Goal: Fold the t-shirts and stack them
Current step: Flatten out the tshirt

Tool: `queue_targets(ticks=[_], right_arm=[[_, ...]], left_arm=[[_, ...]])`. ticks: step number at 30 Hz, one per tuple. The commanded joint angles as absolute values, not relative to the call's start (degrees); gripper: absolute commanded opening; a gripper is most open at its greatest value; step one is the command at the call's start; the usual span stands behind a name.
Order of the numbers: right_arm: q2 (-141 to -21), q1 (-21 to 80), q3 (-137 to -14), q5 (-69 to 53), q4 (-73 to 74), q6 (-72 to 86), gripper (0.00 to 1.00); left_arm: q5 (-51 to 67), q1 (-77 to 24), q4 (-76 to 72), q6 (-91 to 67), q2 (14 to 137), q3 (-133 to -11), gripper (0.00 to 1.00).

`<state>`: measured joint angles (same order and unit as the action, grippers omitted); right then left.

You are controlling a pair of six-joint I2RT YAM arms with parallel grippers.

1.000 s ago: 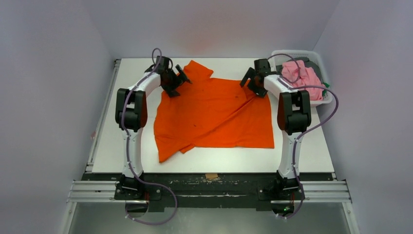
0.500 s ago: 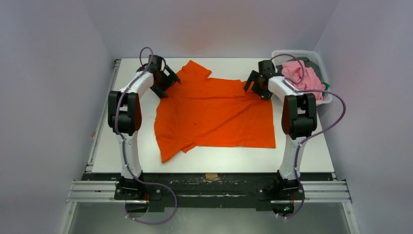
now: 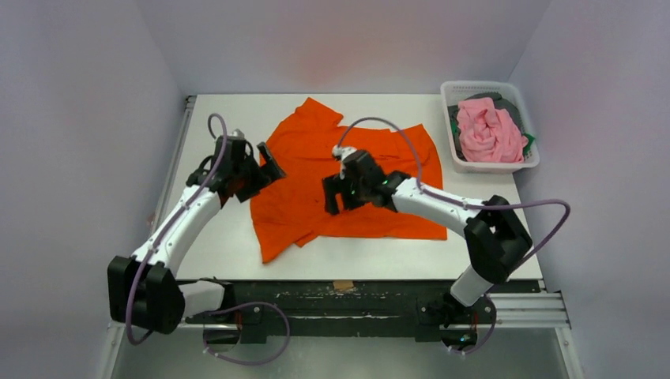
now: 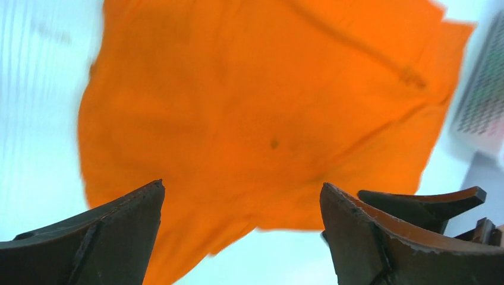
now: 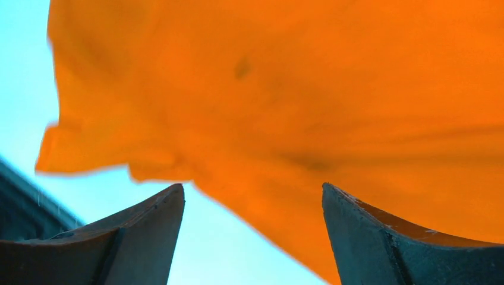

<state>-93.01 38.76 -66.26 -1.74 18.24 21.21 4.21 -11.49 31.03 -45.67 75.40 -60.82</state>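
Orange t-shirt (image 3: 308, 150), spread but partly rumpled, is seen across the middle of a white table (image 3: 237, 110). The left gripper (image 3: 267, 164) is held at its left edge and the right gripper (image 3: 330, 197) over its middle, both jaws spread wide, nothing gripped. A pink t-shirt (image 3: 483, 130) is heaped in a white basket (image 3: 490, 167) at far right.

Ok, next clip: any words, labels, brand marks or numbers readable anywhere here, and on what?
None can be read.
The orange t-shirt shows only a small dark speck, no print.
The white basket, the pink t-shirt in it and the table carry no visible text.
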Motion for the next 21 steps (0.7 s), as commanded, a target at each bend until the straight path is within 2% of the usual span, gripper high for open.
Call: queue_targets(ticks=[1,6,10,15,21], right_arm=[[-93.7,52.0,-61.4,-5.2,12.7,19.8,0.79],[-101.0,62.4,-64.5,-2.2,9.1,23.3,0.63],[-106.0,64.7,-67.9,2.8,10.4,24.2,0.53],[-109.2,65.1,-68.0,7.3,8.7,26.0,0.47],[-111.4,65.2,-69.5,12.6,8.8,28.2,0.44]], left_arm=[[1.1,-12.5,33.0,-43.8,66.3,-47.1,1.00],[-0.6,-12.4,31.2,-44.7,59.7,-37.9,1.00],[3.4,-12.0,27.6,-43.4,63.1,-38.5,1.00],[9.7,-10.0,20.9,-43.8,71.0,-40.1,1.00],[9.8,-10.0,19.7,-43.7,79.2,-43.9,1.00]])
